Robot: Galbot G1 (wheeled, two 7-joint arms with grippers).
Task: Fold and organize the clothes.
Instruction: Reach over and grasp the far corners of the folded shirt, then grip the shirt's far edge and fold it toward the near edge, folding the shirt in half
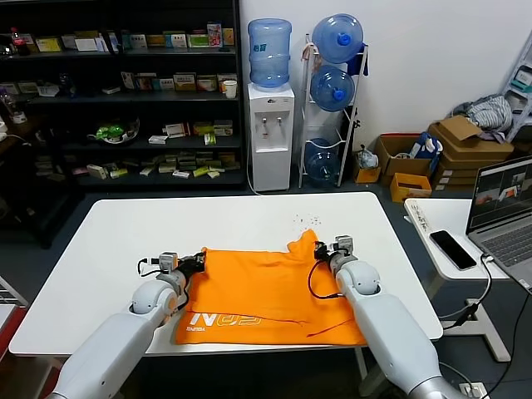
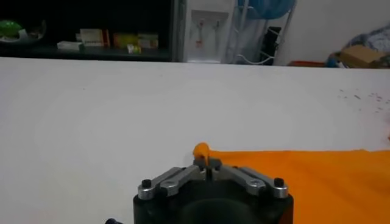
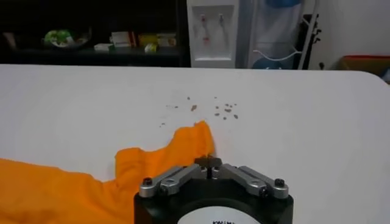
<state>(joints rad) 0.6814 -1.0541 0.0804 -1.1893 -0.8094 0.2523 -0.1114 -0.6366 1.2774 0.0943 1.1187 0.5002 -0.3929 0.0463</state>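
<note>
- Orange T-shirt (image 1: 266, 291) lies spread on the white table (image 1: 241, 220), lettering showing at its near hem.
- Left gripper (image 1: 198, 263) pinches the shirt's far left corner.
- Right gripper (image 1: 320, 250) is clamped on the far right corner, cloth bunched up.
- Beyond the table: rack of water bottles (image 1: 332, 83); cardboard boxes (image 1: 465, 150) under a grey cloth heap (image 1: 486, 112).

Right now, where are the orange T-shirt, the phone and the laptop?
orange T-shirt (image 1: 266, 291), head view, plain middle of the cloth.
phone (image 1: 453, 248), head view, centre of its dark screen.
laptop (image 1: 503, 196), head view, its lit screen.
</note>
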